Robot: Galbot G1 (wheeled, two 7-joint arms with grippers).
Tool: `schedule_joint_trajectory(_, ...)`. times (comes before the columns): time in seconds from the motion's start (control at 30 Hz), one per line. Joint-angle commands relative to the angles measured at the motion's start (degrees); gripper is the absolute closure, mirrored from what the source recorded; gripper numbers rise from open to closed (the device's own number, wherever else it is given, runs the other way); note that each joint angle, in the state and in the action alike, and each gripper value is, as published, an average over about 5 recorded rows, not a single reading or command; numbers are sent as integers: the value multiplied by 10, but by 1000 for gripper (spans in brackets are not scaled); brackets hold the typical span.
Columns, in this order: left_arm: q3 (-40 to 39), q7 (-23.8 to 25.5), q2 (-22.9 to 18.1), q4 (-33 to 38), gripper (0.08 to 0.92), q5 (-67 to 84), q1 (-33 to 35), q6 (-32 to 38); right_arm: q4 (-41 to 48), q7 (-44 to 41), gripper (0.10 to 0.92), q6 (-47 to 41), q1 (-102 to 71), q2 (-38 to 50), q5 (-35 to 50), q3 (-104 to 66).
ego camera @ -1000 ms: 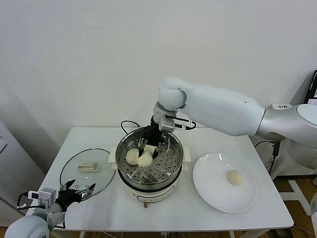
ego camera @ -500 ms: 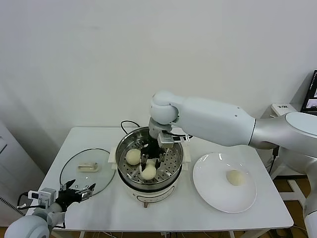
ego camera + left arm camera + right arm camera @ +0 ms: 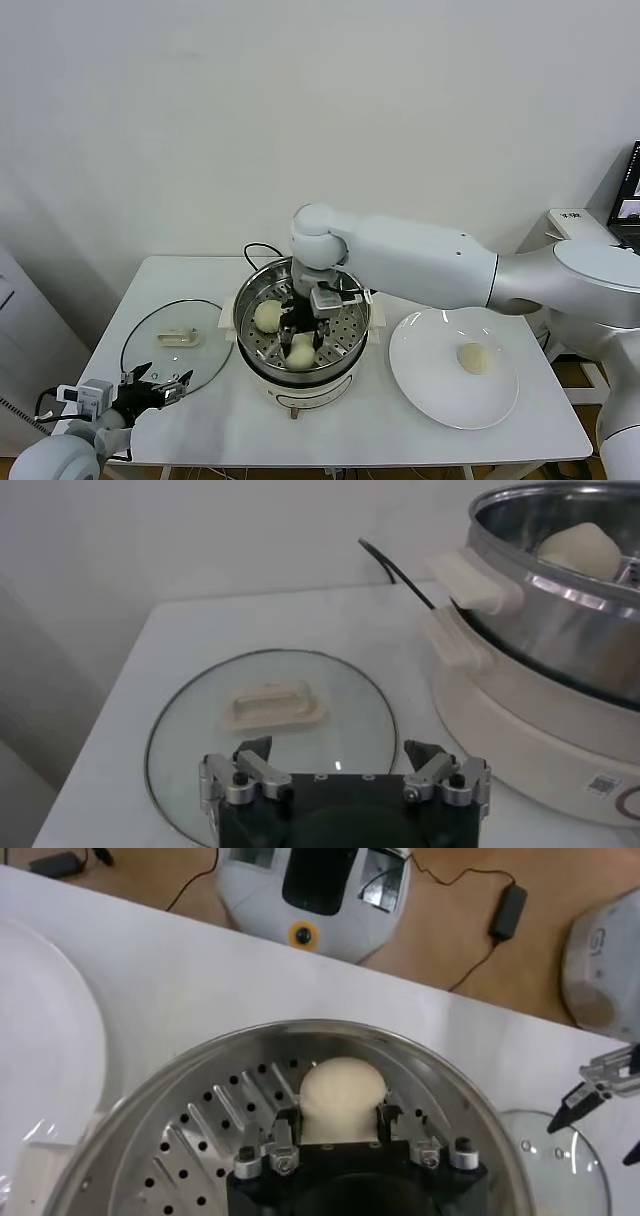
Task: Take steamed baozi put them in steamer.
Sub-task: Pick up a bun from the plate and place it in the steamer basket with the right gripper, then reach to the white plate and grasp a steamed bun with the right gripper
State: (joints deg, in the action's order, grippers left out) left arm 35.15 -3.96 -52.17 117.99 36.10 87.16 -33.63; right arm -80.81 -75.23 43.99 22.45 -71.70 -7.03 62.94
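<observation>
White wall backs the scene, and below it a white tabletop carries everything.

Largest on it is the steamer, a shiny steel pot on a white base near the middle, a black cord trailing behind it. Its perforated tray shows in the right wrist view.

Right of the steamer, just beside it, lies a white plate with one baozi resting on it, right of its centre. Left of the steamer a glass lid lies flat, its cream handle on top.

Reaching from the right across the plate, the right arm bends down into the pot. The right pincer is inside the steamer at the near side of the tray, its fingers set on either side of a baozi and close against it; that bun sits on the tray. Whether the fingers press it or have just parted cannot be told. A second baozi lies on the tray's left part, apart from the pincer.

At the tabletop's near left corner the left pincer hovers by the lid's edge, fingers spread wide, holding nothing.
</observation>
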Motion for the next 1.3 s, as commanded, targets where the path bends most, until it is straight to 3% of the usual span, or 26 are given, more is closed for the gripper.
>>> schedule_joint_trajectory(0.03,0,0,0,-1,177,0,0,1,-3,-1,445,-3,-9,-5,-22,0)
schedule_joint_trajectory(0.4,1,0,0,-3,177,0,1,1,4,-5,211,-52,34,12,26,-6)
schedule_joint_trajectory(0.6,1,1,0,-5,177,0,-2,1,32,-24,203,-135,98,53,107,-7)
schedule_joint_trajectory(1.03,5,0,0,-1,177,0,-1,-2,188,-67,203,-281,150,178,192,54)
schedule_joint_trajectory(1.3,13,0,0,1,177,0,3,-3,207,-64,203,-349,127,250,227,110)
